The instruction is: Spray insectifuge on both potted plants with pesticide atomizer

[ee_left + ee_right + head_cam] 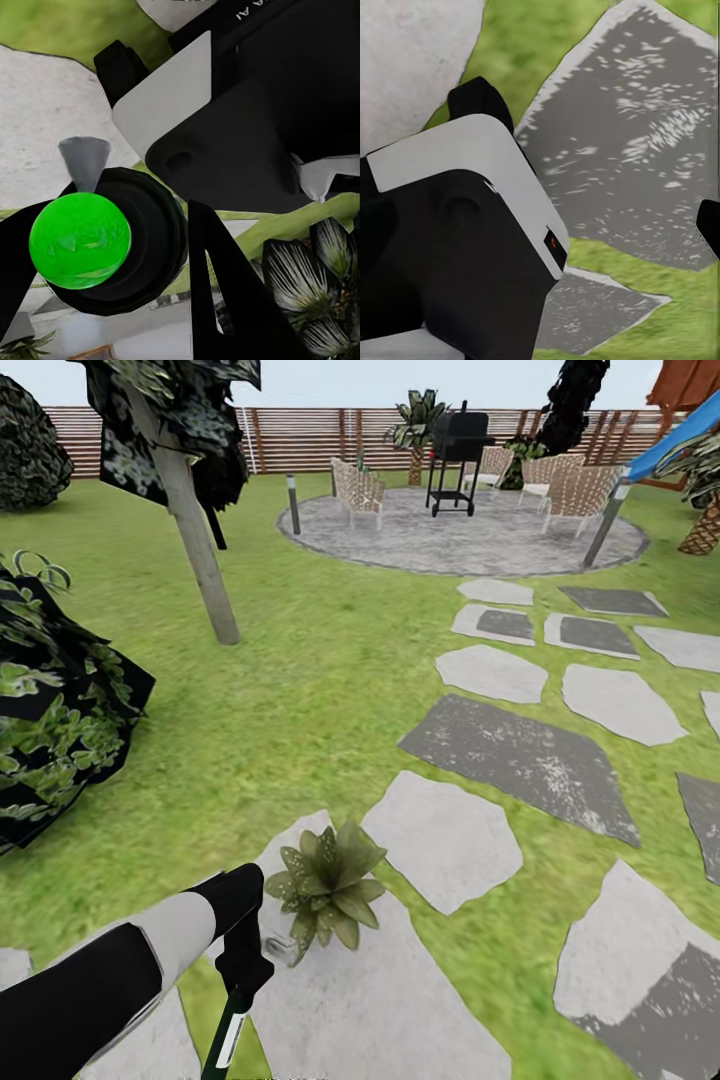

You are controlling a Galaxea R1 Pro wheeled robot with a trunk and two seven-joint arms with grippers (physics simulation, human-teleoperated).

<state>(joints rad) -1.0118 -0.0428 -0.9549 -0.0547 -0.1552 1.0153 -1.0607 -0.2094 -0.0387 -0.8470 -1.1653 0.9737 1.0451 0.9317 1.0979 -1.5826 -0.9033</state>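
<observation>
Black grill (pixel 459 455) beside wicker chairs (pixel 357 490)

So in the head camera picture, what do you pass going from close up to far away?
Left gripper holding the pesticide atomizer → potted plant → dark grey stepping stone → tree trunk → round paved patio → black grill → wooden fence.

Potted plant (pixel 328 888) on stepping stone (pixel 370 1000), just right of left end effector (pixel 243 968). Tree trunk (pixel 196 540) behind-left. Grill (pixel 457 455), chairs (pixel 357 490) on paved circle (pixel 470 540) far back; fence (pixel 300 438) behind.
</observation>
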